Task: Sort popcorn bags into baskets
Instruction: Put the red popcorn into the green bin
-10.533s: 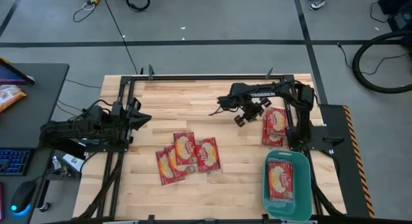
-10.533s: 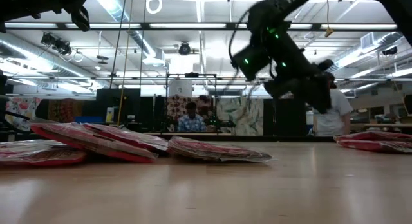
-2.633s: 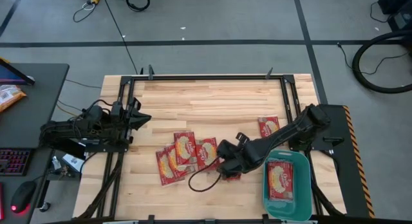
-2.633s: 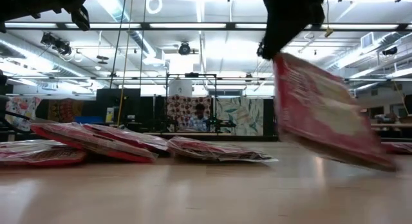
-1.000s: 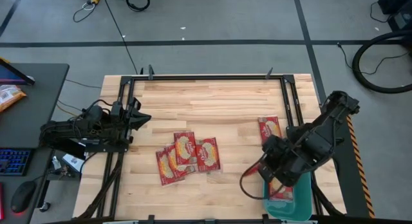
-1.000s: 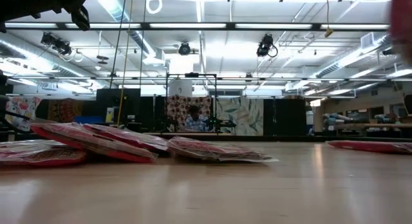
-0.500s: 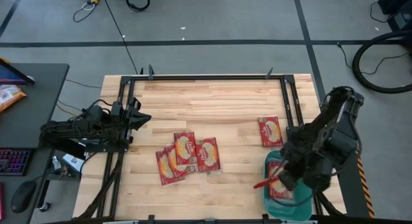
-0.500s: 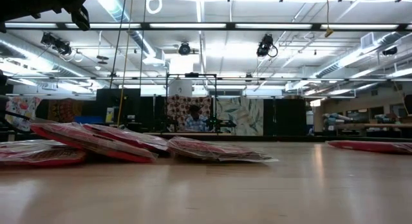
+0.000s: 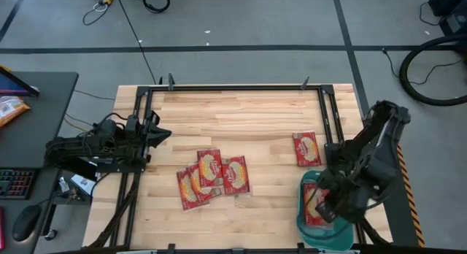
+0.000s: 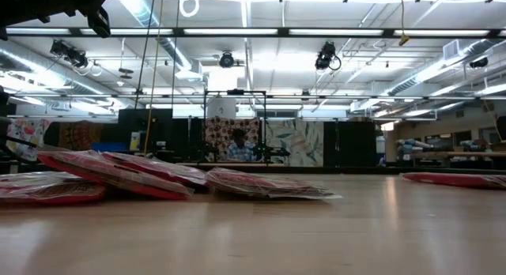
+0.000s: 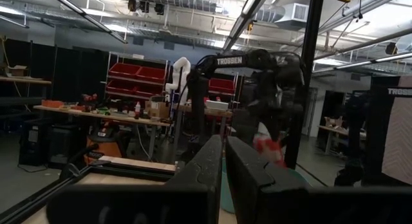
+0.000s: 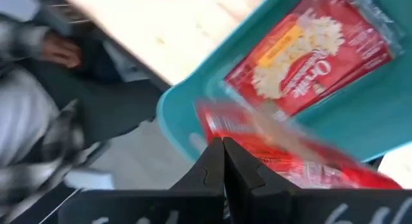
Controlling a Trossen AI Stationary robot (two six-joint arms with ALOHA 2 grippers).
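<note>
Red popcorn bag (image 12: 283,156) pinched in shut right claw (image 12: 223,150) above teal tub (image 12: 187,108).

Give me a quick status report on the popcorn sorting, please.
Right gripper shut on a popcorn bag, over the teal basket. One bag lies in the basket. Left gripper parked at table's left edge. Nothing in the way.
</note>
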